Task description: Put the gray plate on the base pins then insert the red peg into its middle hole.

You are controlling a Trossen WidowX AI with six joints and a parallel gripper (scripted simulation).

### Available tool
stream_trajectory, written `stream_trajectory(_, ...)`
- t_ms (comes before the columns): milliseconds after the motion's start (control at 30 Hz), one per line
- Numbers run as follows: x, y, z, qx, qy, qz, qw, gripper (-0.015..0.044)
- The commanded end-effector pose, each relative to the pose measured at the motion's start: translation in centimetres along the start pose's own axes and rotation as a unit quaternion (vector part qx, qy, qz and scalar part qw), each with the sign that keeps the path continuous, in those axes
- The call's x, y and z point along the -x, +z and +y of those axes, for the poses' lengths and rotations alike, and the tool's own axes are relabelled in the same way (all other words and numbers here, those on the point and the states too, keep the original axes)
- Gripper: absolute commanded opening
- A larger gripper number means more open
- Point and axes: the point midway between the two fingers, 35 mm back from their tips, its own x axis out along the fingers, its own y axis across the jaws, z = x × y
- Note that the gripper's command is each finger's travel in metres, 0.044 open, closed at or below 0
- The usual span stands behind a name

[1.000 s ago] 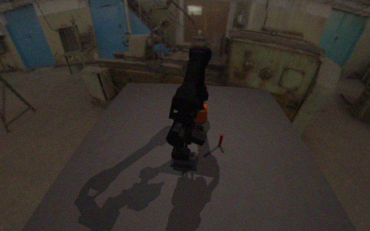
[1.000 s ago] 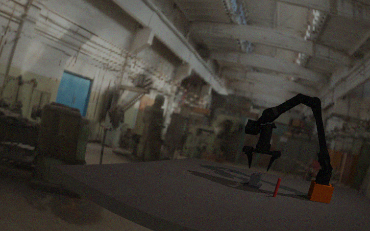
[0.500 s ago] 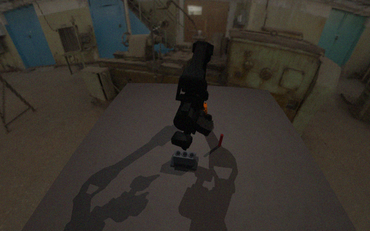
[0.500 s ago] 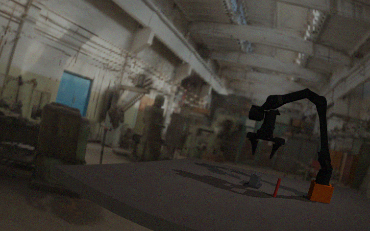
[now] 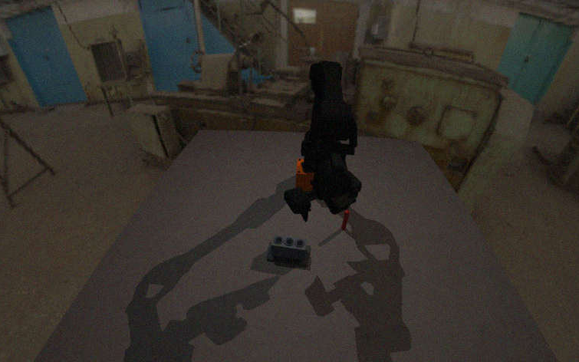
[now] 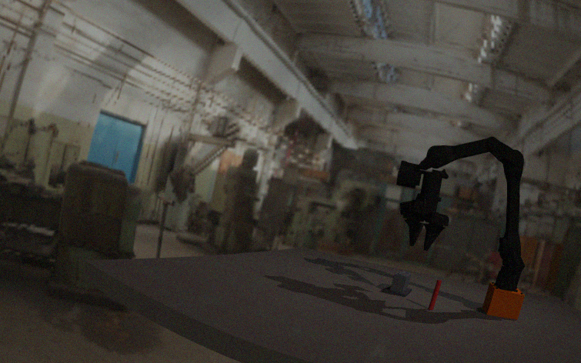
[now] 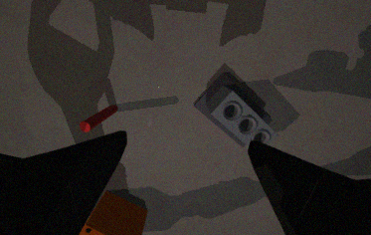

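The gray plate (image 5: pixel 289 250) (image 6: pixel 400 280) (image 7: pixel 235 124) is a block with three round holes in a row. It sits on the dark base (image 5: pixel 270 256) (image 7: pixel 203 102) and looks level; any gap under it and the pins inside are too dark to tell. The red peg (image 5: pixel 345 220) (image 6: pixel 434 295) (image 7: pixel 99 118) stands upright on the table, apart from the base, towards the arm's mount. My gripper (image 6: pixel 419 247) (image 7: pixel 188 141) is wide open and empty, high above the table. In the wrist view the peg is beyond the left finger and the plate by the right fingertip.
The arm's orange mount (image 5: pixel 304 181) (image 6: pixel 503 303) (image 7: pixel 118 214) stands at the back of the gray table (image 5: pixel 444 287) (image 6: pixel 170 288). Dark shadows of the arm lie across the table around the base and the peg.
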Motion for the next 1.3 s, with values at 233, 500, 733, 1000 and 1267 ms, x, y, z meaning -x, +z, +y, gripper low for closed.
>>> stream_trajectory(233,0.1,-1.3,8.3,-0.49,0.004,-0.003,0.872,0.044)
stream_trajectory(500,-0.1,-2.4,11.0,-0.651,0.006,0.0,0.759,0.044)
stream_trajectory(733,-0.2,-2.8,11.9,-0.72,0.006,0.001,0.694,0.044)
stream_trajectory(1000,-0.2,-2.8,12.0,-0.72,0.006,0.001,0.694,0.044)
stream_trajectory(1267,-1.9,-2.7,12.0,-0.72,0.006,0.001,0.694,0.044)
